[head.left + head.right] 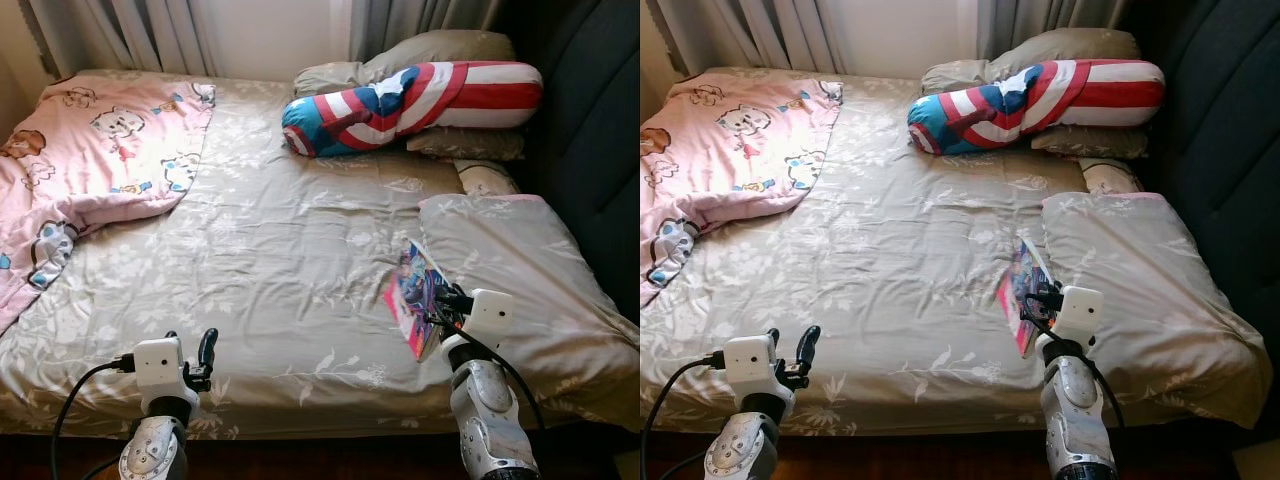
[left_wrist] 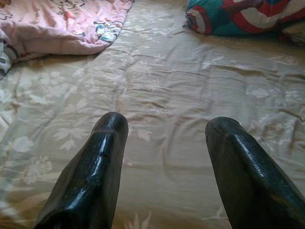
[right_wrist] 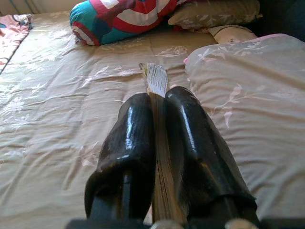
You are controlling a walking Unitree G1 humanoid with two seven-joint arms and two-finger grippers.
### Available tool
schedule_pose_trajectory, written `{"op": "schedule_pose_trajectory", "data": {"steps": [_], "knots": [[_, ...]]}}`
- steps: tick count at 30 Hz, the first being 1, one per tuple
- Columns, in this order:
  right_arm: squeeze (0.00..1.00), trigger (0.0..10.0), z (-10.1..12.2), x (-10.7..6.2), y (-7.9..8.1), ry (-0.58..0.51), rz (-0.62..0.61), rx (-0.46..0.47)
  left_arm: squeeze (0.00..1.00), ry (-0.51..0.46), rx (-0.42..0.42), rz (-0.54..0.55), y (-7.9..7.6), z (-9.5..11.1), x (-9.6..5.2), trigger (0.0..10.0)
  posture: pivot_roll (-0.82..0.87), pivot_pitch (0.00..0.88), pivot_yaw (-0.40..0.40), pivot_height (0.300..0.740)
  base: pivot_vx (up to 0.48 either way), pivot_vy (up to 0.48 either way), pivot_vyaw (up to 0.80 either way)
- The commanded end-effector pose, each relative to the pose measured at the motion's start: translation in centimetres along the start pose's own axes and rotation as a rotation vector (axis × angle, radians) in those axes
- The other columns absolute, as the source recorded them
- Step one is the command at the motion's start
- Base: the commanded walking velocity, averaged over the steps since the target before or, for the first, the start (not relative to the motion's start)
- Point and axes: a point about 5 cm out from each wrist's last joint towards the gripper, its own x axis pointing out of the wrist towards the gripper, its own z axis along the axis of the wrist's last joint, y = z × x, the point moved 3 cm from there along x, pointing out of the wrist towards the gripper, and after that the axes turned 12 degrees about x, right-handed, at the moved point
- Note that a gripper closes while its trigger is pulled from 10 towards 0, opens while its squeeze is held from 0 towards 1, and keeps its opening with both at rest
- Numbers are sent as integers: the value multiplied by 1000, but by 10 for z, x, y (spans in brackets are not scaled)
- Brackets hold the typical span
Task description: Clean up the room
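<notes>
One item in hand: right hand (image 3: 159,138) clamps a comic book (image 1: 415,295) above the bed (image 1: 280,250). Left hand (image 2: 167,157) released. Pink blanket (image 1: 90,160) remains rumpled.

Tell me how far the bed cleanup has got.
Done: nothing clearly tidied yet. In hand: the right gripper is shut on the book, lifted on edge beside the folded duvet. The left gripper hangs open over the sheet. Left: the pink blanket lies crumpled and the striped bolster askew.
</notes>
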Motion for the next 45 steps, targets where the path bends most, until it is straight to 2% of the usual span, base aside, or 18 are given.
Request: {"op": "schedule_pose_trajectory", "data": {"steps": [1, 9, 14, 32, 45], "knots": [[0, 10000, 7, 2, 2, -31, 12, -5, 0, -7, -3, -7, -1, 2, -1, 10000, 114, 107, -101, 727, 0, 0, 0], [0, 10000, 6, 3, 2, -28, 11, 4, 0, -10, -1, -6, -1, 3, -1, 10000, 114, 100, -99, 727, 100, 0, 0], [0, 10000, 6, 3, 3, -23, 13, 11, 0, -11, -1, -7, -1, 3, -1, 10000, 113, 97, -98, 727, 271, 0, -711], [0, 10000, 6, 3, 4, -32, 15, 0, 0, -10, 2, -7, -1, 3, -1, 10000, 117, 105, -99, 727, 274, 0, 0], [0, 10000, 5, 3, 6, -31, 23, 1, 0, -51, 2, -4, 0, 16, -2, 10000, 118, 111, -98, 727, 0, 0, 0]]}}
